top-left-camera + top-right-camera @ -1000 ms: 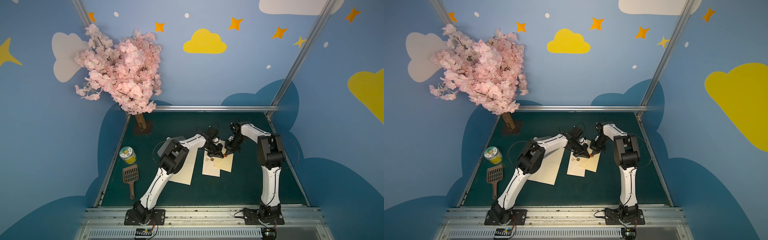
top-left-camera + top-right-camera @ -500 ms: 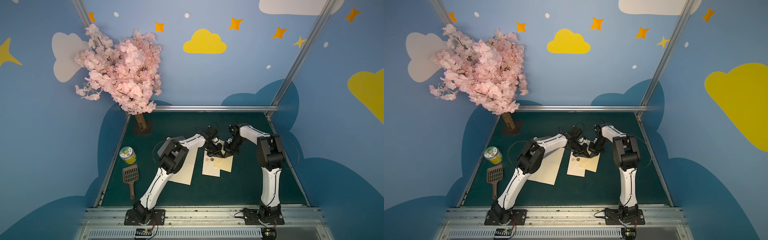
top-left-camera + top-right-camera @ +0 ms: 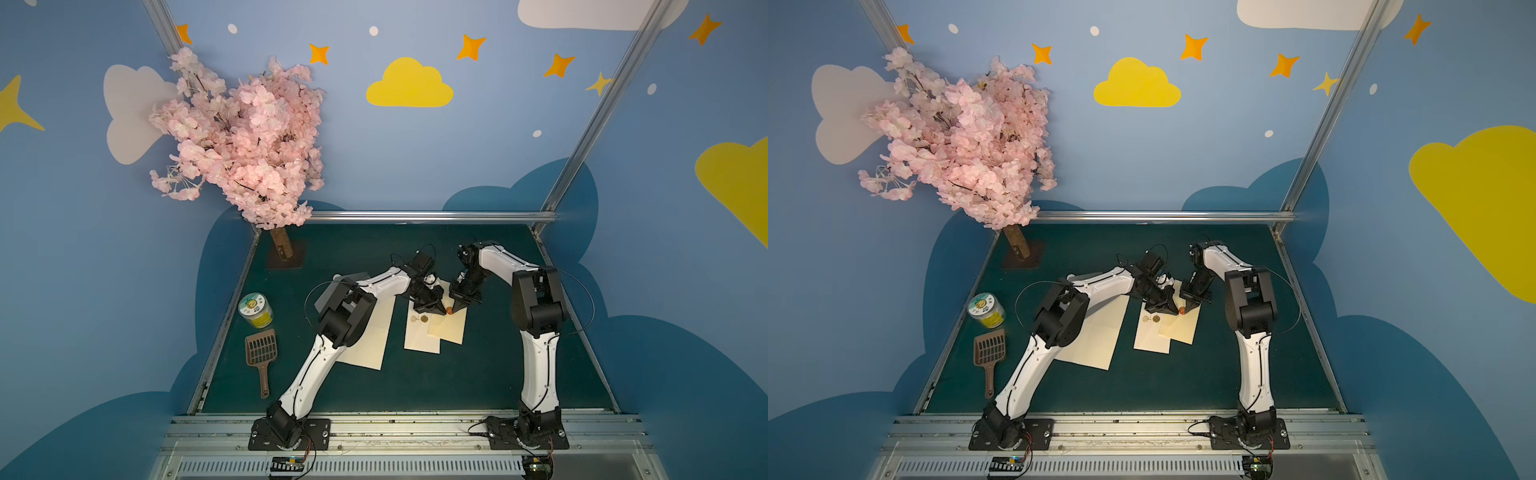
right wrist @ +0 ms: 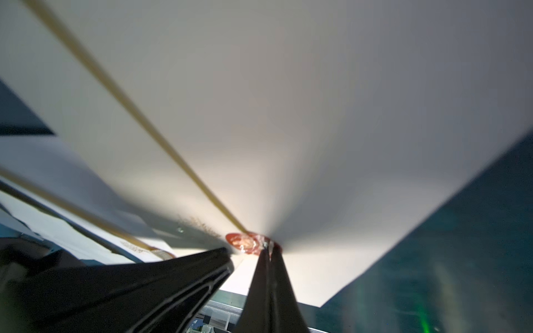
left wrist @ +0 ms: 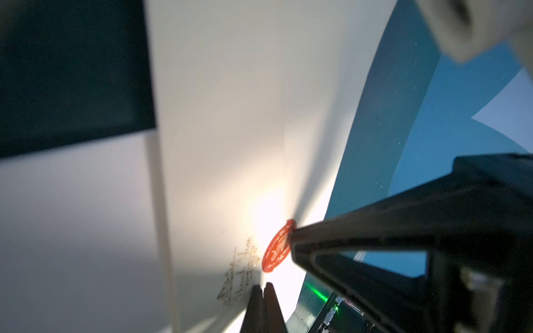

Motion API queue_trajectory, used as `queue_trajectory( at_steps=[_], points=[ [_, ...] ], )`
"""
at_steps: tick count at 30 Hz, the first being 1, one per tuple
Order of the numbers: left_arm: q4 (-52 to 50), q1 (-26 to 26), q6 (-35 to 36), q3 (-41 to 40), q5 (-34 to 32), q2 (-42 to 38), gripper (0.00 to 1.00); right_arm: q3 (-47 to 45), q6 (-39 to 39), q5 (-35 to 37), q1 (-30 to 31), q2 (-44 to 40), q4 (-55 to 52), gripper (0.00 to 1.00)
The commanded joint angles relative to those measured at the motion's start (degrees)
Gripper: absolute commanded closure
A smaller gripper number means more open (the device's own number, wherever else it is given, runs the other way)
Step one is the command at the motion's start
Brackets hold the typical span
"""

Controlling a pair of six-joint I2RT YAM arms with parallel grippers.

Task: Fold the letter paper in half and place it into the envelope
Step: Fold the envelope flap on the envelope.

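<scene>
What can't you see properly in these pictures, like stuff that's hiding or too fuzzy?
- Gold writing on the envelope: blurred in the left wrist view, too small in the top views.
- Letter paper: partly hidden under the left arm in both top views.
- Jar label: too small to read in both top views.
- Red seal: blurred in the right wrist view, partly covered by the right gripper.
</scene>
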Motion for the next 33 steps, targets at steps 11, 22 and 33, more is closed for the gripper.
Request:
queue_trajectory(
  at_steps=[11,22,33],
  points=[
    [-1.0,0.2,-0.3,0.0,0.3,0.7,0.97,0.7,-2.1,2.3,0.1,2.5,-0.5,1.0],
    [-1.0,0.2,-0.4,0.5,0.4,0.9,0.97,-5.9,-1.4,-3.7,3.5,0.9,3.9,1.0],
    [-4.6,2.9,2.9,1.1,-0.3,-4.9,0.97,-1.0,-2.4,-0.9,2.5,2.1,0.3,1.0]
  ],
)
